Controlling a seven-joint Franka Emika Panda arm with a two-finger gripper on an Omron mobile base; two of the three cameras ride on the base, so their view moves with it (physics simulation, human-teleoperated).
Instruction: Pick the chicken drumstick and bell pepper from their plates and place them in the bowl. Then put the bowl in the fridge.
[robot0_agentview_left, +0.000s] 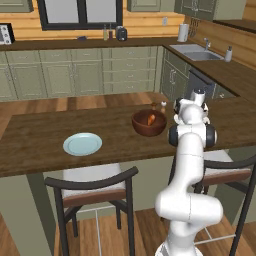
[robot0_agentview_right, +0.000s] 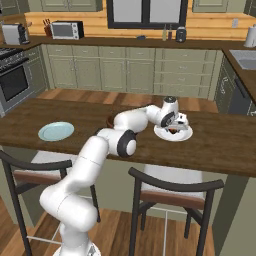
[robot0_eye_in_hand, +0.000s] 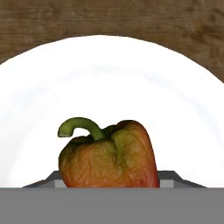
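The long wooden bench (robot0_agentview_left: 45, 140) carries everything within the arm's reach, which suits picking from a parked base. On its left lies the pale blue plate (robot0_agentview_left: 82, 144), now bare. Nearer the middle stands the dark bowl (robot0_agentview_left: 148, 123) with the chicken drumstick (robot0_agentview_left: 151, 119) already lying inside, so half the gathering looks done. To the right of the bowl sits a white plate (robot0_agentview_right: 186, 134), and the gripper (robot0_agentview_right: 173, 128) is lowered onto it. In the hand view the bell pepper (robot0_eye_in_hand: 109, 155) lies on that plate, stem up, right between the finger tips; whether the gripper has clamped it cannot be told, though the placement suggests a grasp being made.
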